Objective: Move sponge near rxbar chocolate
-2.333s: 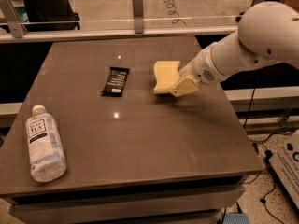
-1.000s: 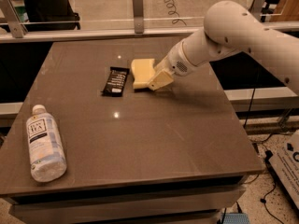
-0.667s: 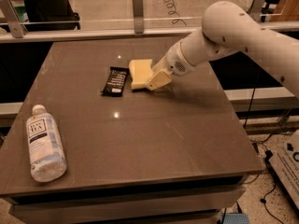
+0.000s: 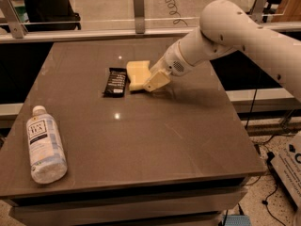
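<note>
1. On the far half of a brown desk [image 4: 155, 140], seen from the front and a little above, we find the two things of the task lying side by side.
2. The rxbar chocolate [image 4: 116, 82] is a small flat bar in a black wrapper with white lettering. It lies flat, its long side running away from us, a little left of the desk's middle.
3. The sponge [image 4: 137, 73] is a thick, pale yellow foam block. It rests on the desk just to the right of the bar, with its left edge close against the wrapper. We cannot tell whether the two touch.
4. The robot's white arm [image 4: 225, 27] comes in from the upper right, bends at a large rounded joint, and slopes down to the left toward the sponge.
5. The end effector [image 4: 156, 80], pale yellow and blocky, sits low over the desk at the sponge's right edge. From our angle it meets or overlaps that edge. We cannot tell whether it is clamped on the sponge or open.
6. A clear bottle [image 4: 44, 145] with a white label and a white cap lies on its side near the front left corner of the desk, well apart from the bar and the sponge.
7. Behind the desk, a pale metal rail [image 4: 70, 33] with upright posts runs across the view.
</note>
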